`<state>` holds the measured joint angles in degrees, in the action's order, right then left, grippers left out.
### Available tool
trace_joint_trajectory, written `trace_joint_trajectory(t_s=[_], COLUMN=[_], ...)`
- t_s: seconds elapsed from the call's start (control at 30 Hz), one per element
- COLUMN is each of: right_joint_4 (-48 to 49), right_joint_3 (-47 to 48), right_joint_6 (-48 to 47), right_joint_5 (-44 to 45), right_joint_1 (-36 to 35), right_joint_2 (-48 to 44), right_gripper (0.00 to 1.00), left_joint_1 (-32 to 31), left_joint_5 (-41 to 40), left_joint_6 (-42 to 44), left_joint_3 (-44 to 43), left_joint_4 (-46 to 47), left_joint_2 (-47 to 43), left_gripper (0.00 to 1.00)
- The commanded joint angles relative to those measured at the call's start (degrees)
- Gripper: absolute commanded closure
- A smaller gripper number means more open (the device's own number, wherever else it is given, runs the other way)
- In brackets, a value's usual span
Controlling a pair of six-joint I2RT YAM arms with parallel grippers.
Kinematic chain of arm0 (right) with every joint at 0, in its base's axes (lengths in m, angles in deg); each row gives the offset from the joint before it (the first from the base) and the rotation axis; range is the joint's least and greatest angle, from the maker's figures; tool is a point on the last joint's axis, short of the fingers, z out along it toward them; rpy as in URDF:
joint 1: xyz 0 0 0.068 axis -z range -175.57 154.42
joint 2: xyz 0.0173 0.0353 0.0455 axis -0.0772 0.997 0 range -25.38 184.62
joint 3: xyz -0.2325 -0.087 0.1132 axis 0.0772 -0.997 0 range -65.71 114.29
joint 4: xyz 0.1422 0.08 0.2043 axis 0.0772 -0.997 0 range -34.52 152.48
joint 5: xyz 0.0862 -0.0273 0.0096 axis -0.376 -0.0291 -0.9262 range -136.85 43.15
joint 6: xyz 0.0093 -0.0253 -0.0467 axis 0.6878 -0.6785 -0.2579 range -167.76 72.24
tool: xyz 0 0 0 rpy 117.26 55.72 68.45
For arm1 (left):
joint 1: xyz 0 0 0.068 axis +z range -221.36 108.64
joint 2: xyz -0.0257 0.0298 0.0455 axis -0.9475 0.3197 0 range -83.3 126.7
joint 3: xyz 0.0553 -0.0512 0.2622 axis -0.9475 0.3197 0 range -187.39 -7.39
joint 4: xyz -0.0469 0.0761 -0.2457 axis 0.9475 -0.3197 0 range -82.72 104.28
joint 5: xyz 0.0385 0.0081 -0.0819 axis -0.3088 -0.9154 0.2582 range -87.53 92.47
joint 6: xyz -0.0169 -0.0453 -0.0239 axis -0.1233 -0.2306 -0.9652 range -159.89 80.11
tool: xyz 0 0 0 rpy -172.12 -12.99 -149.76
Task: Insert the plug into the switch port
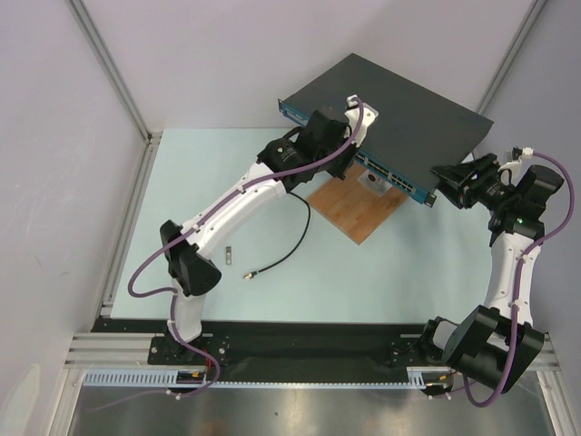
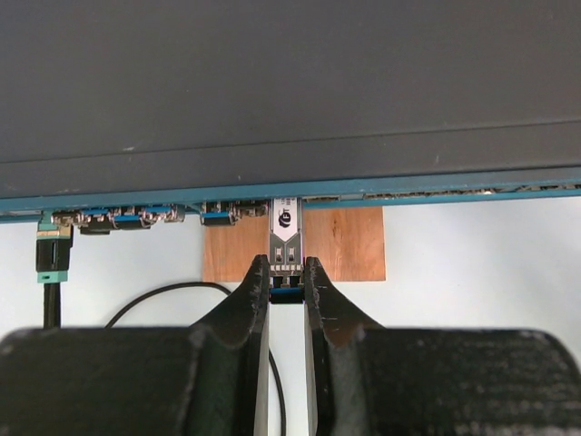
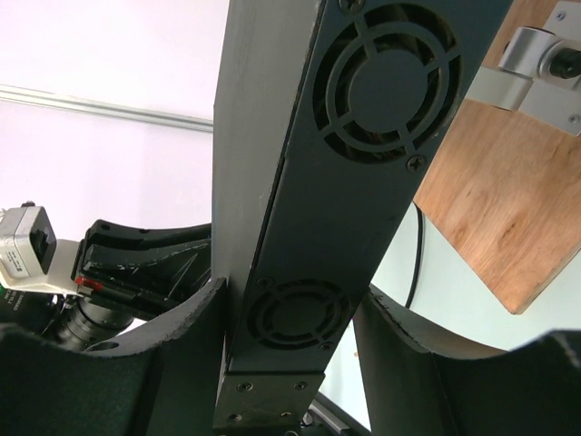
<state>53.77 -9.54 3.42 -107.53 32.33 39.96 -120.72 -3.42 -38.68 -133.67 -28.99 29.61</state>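
Small silver metal plug (image 2: 286, 238) with blue tail clamped in left claw (image 2: 287, 277), nose at port row of wide black-topped, blue-fronted switch (image 2: 290, 91), above brown wooden board (image 2: 345, 245) | switch end gripped by right claw (image 3: 290, 345) | plug judged light, rigid, slick; best held by tail, squarely.

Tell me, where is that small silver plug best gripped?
Pinch the small silver metal plug at its rear end, across its flat sides, coming from in front of the wide black blue-faced switch: its nose sits against that blue face.
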Motion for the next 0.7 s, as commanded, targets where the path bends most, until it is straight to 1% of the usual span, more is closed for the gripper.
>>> trace_joint_trajectory(t_s=[0.0,0.27,0.33,0.43,0.47,0.53,0.6,0.67], right_joint_4=[1.7,1.9,1.8,1.5,1.4,0.9,0.5,0.4], right_joint_3=[1.5,1.7,1.8,2.0,2.4,2.9,3.1,3.1], right_joint_6=[-2.4,-2.1,-2.1,-2.3,-2.5,-2.9,-3.5,-3.3], right_joint_5=[-0.3,-0.3,-0.3,-0.2,-0.2,-0.2,-0.1,0.0], right_joint_1=[-1.3,-1.4,-1.4,-1.5,-1.5,-1.4,-1.4,-1.2], right_joint_2=[-0.2,0.3,0.2,0.5,0.6,0.8,0.8,0.9], right_gripper=[1.0,1.0,1.0,1.0,1.0,1.0,1.0,1.0], left_joint_1=[1.2,1.2,1.2,1.2,1.2,1.2,1.2,1.2], left_joint_5=[-1.8,-1.5,-1.6,-1.5,-1.2,-1.1,-1.1,-1.1], left_joint_6=[-0.9,-0.9,-2.3,-2.3,-2.1,-1.5,-1.4,0.6], left_joint_3=[-3.6,-4.1,-4.3,-5.5,-5.6,-5.3,-4.4,-2.4], left_joint_4=[6.1,10.9,12.1,12.2,12.0,10.6,9.0,8.0], left_joint_2=[0.8,2.9,3.5,3.8,3.7,2.6,1.4,-1.3], left_gripper=[1.0,1.0,0.98,0.89,0.82,0.75,0.72,0.69])
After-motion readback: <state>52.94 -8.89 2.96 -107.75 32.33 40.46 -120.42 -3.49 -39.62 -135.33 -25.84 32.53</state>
